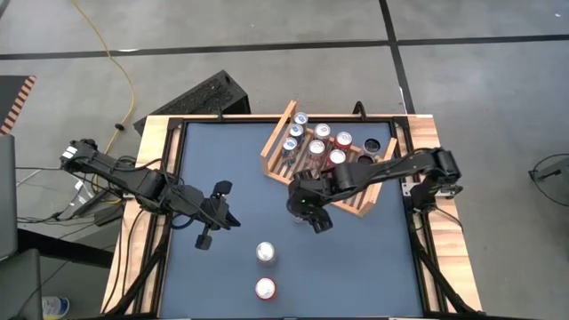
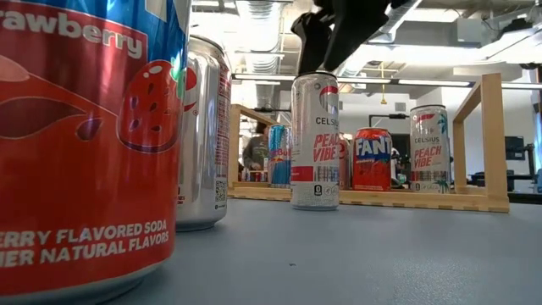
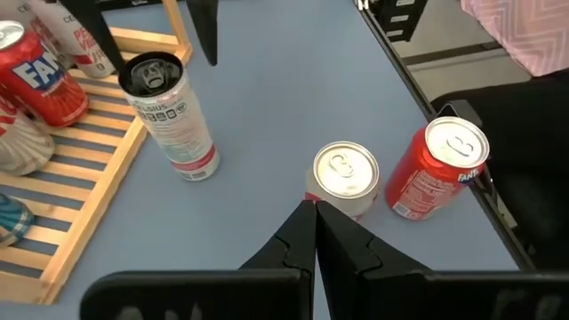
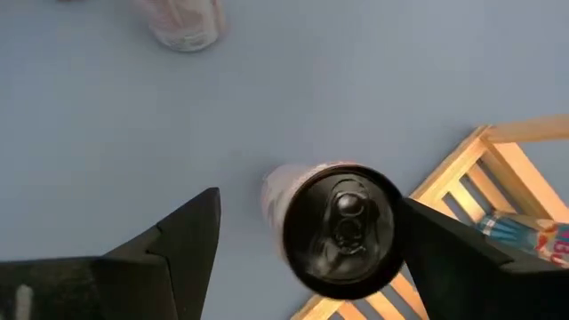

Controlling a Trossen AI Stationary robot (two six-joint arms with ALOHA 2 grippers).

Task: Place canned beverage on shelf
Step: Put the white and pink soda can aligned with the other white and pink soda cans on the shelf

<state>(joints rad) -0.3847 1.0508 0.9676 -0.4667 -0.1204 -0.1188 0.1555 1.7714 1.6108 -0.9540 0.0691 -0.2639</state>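
Right gripper (image 4: 302,240) jaws wide astride the upright can (image 2: 315,140) on the tabletop just outside the shelf (image 1: 277,160) front edge, not gripping; risk: off-centre closing tips the tall can or knocks it against the rack; left gripper (image 1: 213,218) shut, mid-tabletop.

Grey floor (image 1: 480,22) crossed by dark seams; yellow cable (image 1: 124,80) trailing over it. Bench (image 1: 240,276), blue-grey top, wood-edged. Overhead: exposed ducts, strip lights (image 2: 440,82).
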